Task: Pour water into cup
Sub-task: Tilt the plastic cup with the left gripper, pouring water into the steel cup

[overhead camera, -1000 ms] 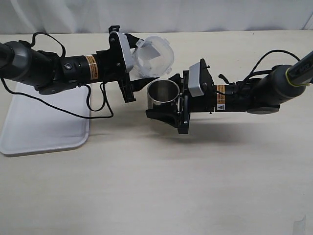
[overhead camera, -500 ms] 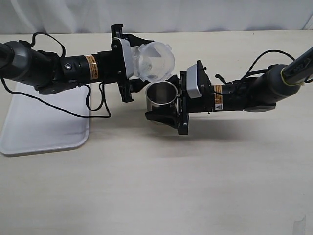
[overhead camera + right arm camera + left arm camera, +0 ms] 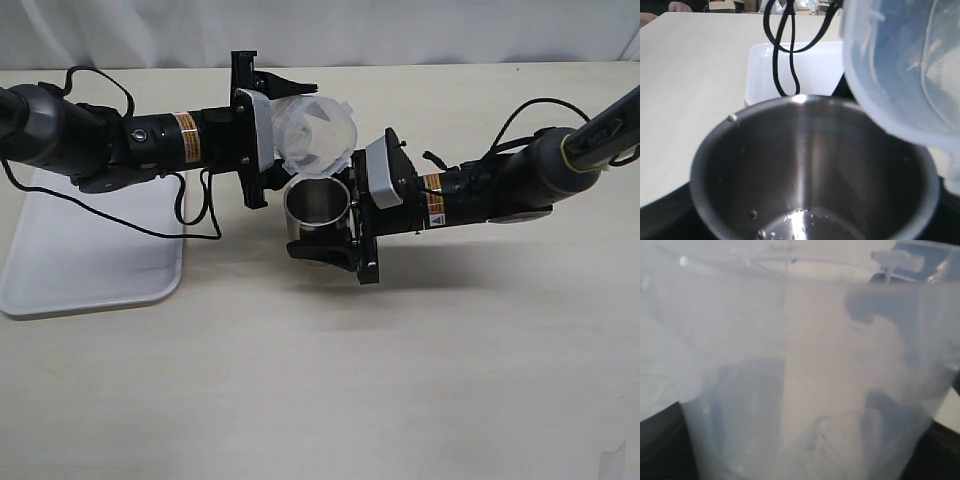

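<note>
My left gripper [image 3: 268, 140] is shut on the translucent plastic beaker [image 3: 312, 135], which is tilted with its mouth toward the steel cup [image 3: 318, 206]. The beaker fills the left wrist view [image 3: 800, 370], and its wall hangs over the cup's rim in the right wrist view [image 3: 900, 65]. My right gripper [image 3: 345, 222] is shut on the cup and holds it just below the beaker. In the right wrist view the cup [image 3: 810, 170] shows a dark inside with a little water and droplets [image 3: 805, 222] at the bottom. I cannot make out water inside the beaker.
A white tray [image 3: 90, 260] lies on the beige table at the left, under the left arm; it also shows behind the cup in the right wrist view [image 3: 805, 70]. Black cables [image 3: 195, 215] hang from the left arm over the tray's edge.
The right gripper has carried the cup left, under the beaker. The left gripper has tipped the beaker further over toward the cup.
</note>
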